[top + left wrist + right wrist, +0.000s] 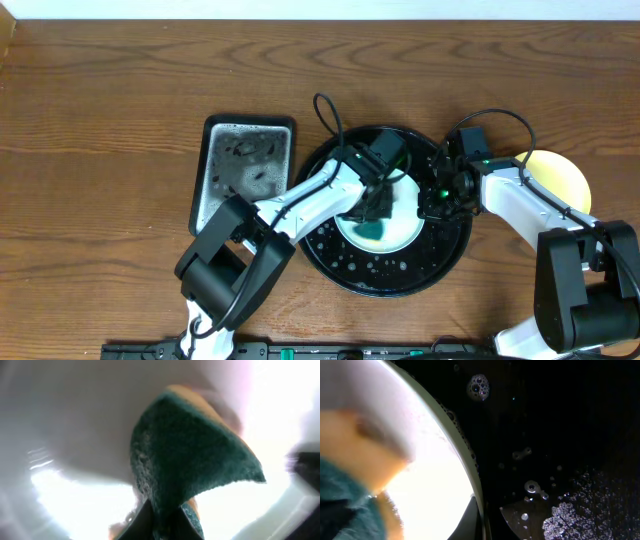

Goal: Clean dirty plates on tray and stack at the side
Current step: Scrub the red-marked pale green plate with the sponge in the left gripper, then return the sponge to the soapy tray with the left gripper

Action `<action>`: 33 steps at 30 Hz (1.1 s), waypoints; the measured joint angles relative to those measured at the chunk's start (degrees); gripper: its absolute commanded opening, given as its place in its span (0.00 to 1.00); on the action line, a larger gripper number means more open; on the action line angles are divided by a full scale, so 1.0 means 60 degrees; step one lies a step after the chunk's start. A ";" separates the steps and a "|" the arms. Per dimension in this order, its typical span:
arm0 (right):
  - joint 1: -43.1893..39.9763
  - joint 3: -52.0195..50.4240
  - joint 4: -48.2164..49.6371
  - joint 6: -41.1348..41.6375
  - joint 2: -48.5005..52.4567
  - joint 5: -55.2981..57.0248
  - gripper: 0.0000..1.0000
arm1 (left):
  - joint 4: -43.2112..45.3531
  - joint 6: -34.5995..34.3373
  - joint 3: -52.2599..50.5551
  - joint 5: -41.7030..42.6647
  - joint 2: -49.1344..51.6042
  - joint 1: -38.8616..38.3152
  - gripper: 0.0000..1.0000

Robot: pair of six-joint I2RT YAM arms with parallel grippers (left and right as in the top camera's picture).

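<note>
Operator, from overhead you see the round black tray in the middle of the wooden table, flecked with suds, and one pale mint-blue plate lying flat inside it. Your left gripper reaches in from the lower left and hangs over that plate, its jaws pinching a green sponge whose lower edge meets the plate's surface. Your right gripper comes in from the right and sits at the plate's right edge; its jaws are pressed together, and you cannot tell from here whether the rim is between them. A yellow plate lies on the table just right of the tray, partly covered by your right arm. The rectangular soapy tray lies just left of the round one. On your left wrist camera the sponge fills the middle of the view, green face toward the lens, clamped at its lower end between the dark fingers and bent against the pale, glossy plate. On your right wrist camera the plate's curved rim runs from top left to bottom centre, the wet black tray with scattered bubbles lies to its right, and the sponge shows blurred at the lower left, yellow above green.
</note>
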 measured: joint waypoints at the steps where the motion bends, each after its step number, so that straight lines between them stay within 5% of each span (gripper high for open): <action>1: 0.0000 0.0000 0.0000 0.0000 0.0000 0.0004 0.01 | -0.0244 0.0011 0.0000 -0.0390 -0.0036 -0.0044 0.07; 8: 0.0000 0.0000 -0.0055 -0.0004 -0.0007 -0.0004 0.01 | -0.0896 0.0007 0.0204 -0.2616 -0.0076 -0.0178 0.08; 23: 0.0040 -0.0204 -0.0878 0.0000 -0.2324 0.2120 0.01 | -0.1330 0.0182 0.0430 -0.2473 -0.3792 0.0255 0.07; 33: 0.1035 -0.0204 -0.1038 -0.0007 -0.4040 0.3217 0.06 | -0.2696 0.0918 0.0066 -0.3384 -0.4677 0.3428 0.08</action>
